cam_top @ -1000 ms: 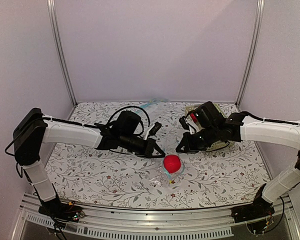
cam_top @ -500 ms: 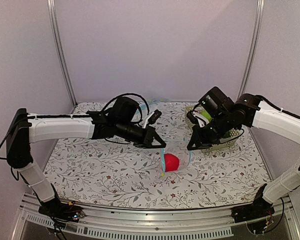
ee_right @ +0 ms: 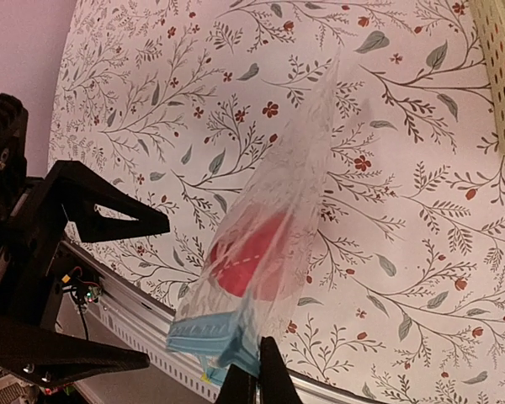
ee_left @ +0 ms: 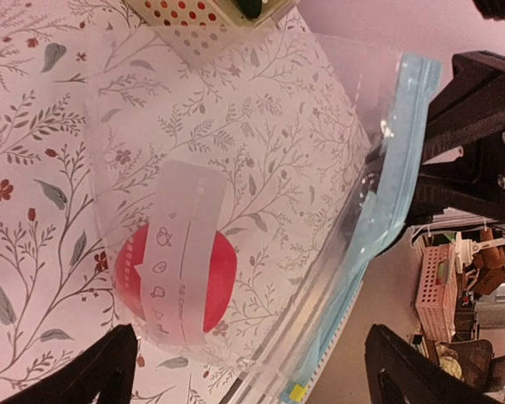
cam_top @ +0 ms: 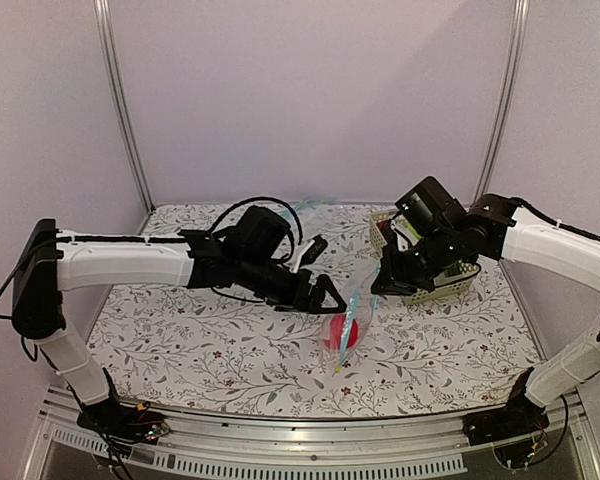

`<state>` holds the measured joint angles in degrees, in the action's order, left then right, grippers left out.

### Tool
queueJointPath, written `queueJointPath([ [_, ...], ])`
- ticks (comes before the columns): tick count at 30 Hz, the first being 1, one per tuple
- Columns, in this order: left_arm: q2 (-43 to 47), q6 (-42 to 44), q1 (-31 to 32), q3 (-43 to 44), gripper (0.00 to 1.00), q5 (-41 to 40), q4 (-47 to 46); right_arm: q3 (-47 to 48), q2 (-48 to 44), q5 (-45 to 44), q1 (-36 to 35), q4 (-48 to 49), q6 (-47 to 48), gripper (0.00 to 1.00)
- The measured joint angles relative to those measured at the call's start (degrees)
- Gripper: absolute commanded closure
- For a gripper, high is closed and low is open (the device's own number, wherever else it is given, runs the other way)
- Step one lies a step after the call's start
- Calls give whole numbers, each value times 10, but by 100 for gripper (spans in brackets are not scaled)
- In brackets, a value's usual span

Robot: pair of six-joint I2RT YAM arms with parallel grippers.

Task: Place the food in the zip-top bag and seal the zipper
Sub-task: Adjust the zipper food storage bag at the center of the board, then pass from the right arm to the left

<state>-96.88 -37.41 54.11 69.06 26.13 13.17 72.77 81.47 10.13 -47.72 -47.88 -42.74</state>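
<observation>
The zip-top bag [cam_top: 345,325] hangs crumpled over the table with the round red fruit [cam_top: 335,332] inside it. My right gripper [cam_top: 380,284] is shut on one end of the light blue zipper [cam_top: 353,303] and holds the bag up. The right wrist view shows the right gripper [ee_right: 257,366] pinching the zipper [ee_right: 204,332], with the bag [ee_right: 299,185] and the fruit [ee_right: 251,252] beyond. My left gripper [cam_top: 325,297] stands open beside the bag. In the left wrist view the left gripper [ee_left: 251,337] straddles the bag [ee_left: 261,143], fruit [ee_left: 217,278] and zipper [ee_left: 387,198] without touching them.
A white perforated basket [cam_top: 448,278] with green items stands at the back right, behind the right gripper; its corner shows in the left wrist view [ee_left: 198,21]. Something light blue [cam_top: 310,205] lies at the table's back edge. The table's metal front rail [ee_right: 143,311] is in front of the bag, along the near edge.
My left gripper has opened and let go of the bag's mouth. The bag, stretched between both grippers before, now hangs from the right gripper alone and sags with the red fruit.
</observation>
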Motion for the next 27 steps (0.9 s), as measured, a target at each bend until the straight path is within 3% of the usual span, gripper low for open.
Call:
queueJointPath([
  [8,0,-7,56,-7,2,-88,36,0,0,-18,0,8,-14,100],
  [13,0,-25,85,-7,14,-132,36,0,0,-23,0,10,-15,100],
  [27,-14,-46,109,33,8,-230,17,0,0,-32,-2,13,-14,100],
])
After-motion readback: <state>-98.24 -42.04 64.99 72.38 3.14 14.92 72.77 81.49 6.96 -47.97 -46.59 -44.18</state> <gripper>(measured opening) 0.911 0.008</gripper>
